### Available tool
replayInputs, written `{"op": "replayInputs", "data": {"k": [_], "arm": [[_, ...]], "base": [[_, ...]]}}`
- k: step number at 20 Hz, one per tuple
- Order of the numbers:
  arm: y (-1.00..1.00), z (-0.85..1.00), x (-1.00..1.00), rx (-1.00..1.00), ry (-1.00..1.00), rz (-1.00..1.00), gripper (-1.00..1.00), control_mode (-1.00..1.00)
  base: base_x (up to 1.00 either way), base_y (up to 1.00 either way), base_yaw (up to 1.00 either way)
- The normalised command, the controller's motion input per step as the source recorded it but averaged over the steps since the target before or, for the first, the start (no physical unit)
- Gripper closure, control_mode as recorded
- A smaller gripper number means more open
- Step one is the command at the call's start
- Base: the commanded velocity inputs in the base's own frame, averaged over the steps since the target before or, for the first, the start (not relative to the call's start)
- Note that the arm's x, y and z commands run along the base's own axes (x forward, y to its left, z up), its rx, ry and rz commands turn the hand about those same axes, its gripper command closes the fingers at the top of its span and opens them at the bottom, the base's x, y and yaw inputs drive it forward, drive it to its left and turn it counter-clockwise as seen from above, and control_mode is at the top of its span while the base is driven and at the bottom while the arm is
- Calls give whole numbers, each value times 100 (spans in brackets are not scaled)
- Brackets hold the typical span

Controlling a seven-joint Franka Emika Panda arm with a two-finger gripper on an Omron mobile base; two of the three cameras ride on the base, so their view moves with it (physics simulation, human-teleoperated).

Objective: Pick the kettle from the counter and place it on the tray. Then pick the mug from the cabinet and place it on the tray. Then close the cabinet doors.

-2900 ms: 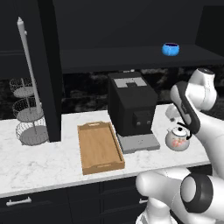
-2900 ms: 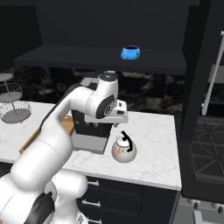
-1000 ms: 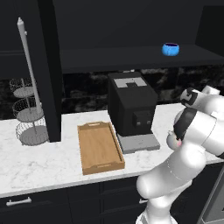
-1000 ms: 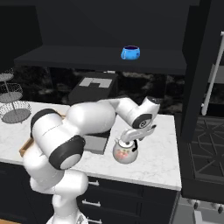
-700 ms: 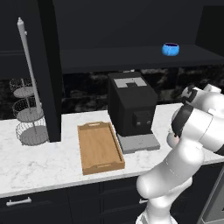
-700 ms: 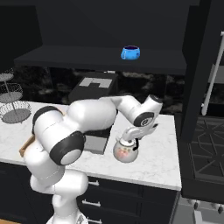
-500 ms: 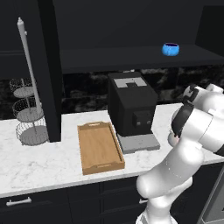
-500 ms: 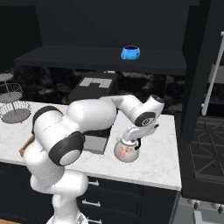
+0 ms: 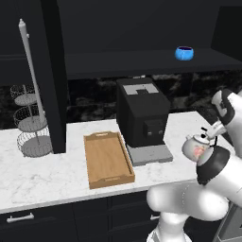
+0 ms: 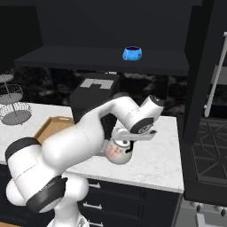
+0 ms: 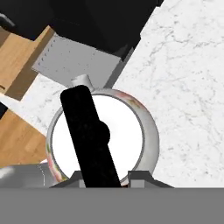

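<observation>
In the left base view, the small round pink-patterned white kettle [image 9: 196,149] is seen at right centre, the light-brown wooden tray [image 9: 108,159] at centre.

In the right base view, the kettle [image 10: 118,153] is seen at centre under the white arm.

In the hand view, the two-finger gripper [image 11: 107,177] is clenched on the kettle's black arched handle [image 11: 89,135], bottom centre.
</observation>
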Motion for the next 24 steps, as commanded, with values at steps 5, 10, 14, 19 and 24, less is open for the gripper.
{"op": "replayInputs", "data": {"k": [5, 10, 14, 19, 24], "arm": [[100, 59, -61, -11, -4, -32, 100, -100], [100, 65, -61, -13, 0, -22, 100, -100], [100, 64, -50, -13, 0, -11, 100, -100], [90, 42, -2, -9, 3, -8, 100, -100], [-1, 0, 0, 0, 0, 0, 100, -100]], "base": [[0, 0, 0], [0, 0, 0], [0, 0, 0], [0, 0, 0], [0, 0, 0]]}}
